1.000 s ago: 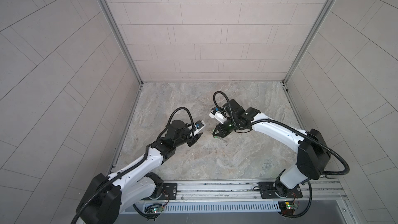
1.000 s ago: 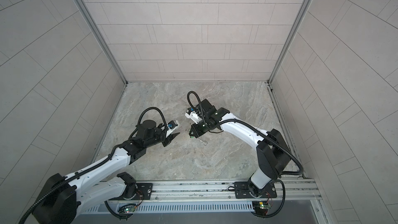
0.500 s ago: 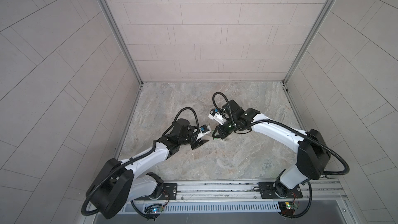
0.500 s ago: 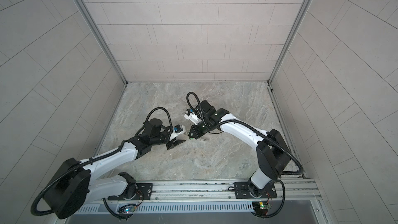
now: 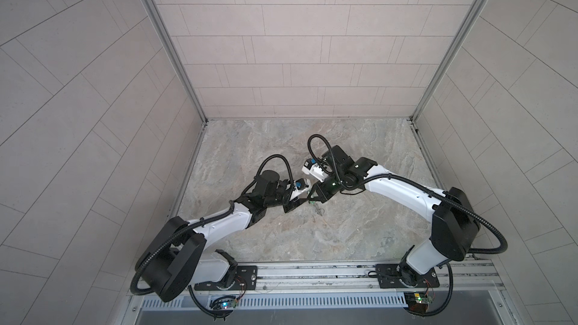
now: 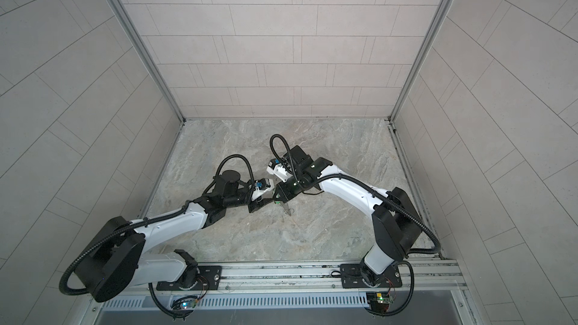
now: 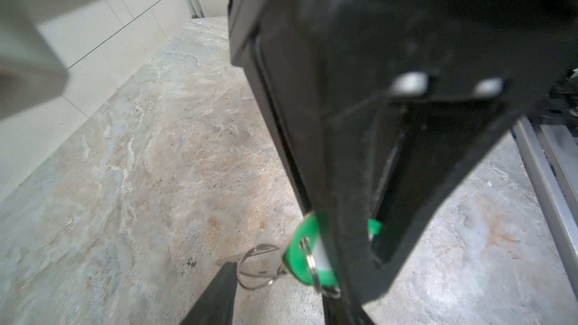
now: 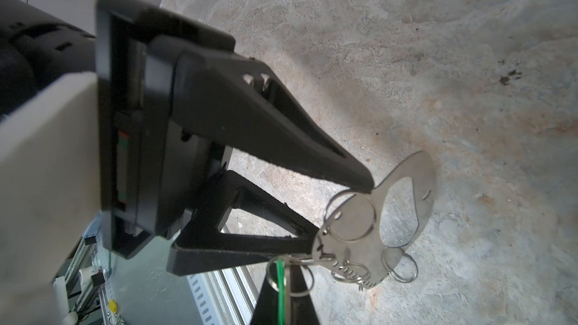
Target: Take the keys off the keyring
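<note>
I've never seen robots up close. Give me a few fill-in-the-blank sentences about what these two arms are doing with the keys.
1. The right pincer is shut on a ____ key tag.
2. The left pincer stands ____, with one finger on each side of the keyring.
3. The keyring is a flat plate of grey ____.

Missing words: green; open; metal.
</note>
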`<state>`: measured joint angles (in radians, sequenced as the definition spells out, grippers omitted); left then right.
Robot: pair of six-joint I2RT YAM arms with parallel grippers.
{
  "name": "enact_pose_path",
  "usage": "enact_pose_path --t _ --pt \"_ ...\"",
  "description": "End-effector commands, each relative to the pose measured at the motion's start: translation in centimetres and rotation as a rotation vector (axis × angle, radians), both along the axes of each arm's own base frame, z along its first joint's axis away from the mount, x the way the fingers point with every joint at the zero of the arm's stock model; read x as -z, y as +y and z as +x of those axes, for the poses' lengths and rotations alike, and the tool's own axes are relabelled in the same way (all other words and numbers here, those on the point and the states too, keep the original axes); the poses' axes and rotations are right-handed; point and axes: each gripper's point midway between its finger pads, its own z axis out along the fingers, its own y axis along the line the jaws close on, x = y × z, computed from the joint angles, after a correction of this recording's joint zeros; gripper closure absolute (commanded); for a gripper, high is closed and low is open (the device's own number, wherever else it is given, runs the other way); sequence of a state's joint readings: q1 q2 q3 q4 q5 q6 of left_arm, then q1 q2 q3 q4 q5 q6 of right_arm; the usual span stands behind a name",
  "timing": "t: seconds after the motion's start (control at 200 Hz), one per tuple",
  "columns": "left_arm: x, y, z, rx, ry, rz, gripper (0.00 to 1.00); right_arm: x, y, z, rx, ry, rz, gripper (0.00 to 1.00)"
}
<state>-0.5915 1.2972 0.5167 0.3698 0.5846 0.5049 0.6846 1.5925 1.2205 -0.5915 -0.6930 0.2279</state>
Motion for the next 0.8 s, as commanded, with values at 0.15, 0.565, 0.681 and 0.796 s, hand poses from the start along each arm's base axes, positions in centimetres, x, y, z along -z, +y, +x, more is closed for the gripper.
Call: enact_pose_path --t 0.15,0.565,0.681,0.796 --pt "-1.8 0.1 -0.7 0.066 -0.148 0.02 0.46 -0.3 0.5 -0.7 -0.034 0.011 0.025 1.0" --pt "0.3 -0.6 -1.9 0.155 -0.128 0.107 0.66 -0.7 0.1 -0.9 -0.031 -0.005 0.015 1.0" --pt "0.6 -0.2 -1.6 0.118 -0.12 0.121 0.76 -0.7 -0.1 -1.0 -0.024 -0.007 0.013 1.0" --pt "0.7 -0.1 -1.5 0.099 -0.107 0.12 0.83 -0.6 -0.2 -1.1 -0.02 0.001 0.011 1.0"
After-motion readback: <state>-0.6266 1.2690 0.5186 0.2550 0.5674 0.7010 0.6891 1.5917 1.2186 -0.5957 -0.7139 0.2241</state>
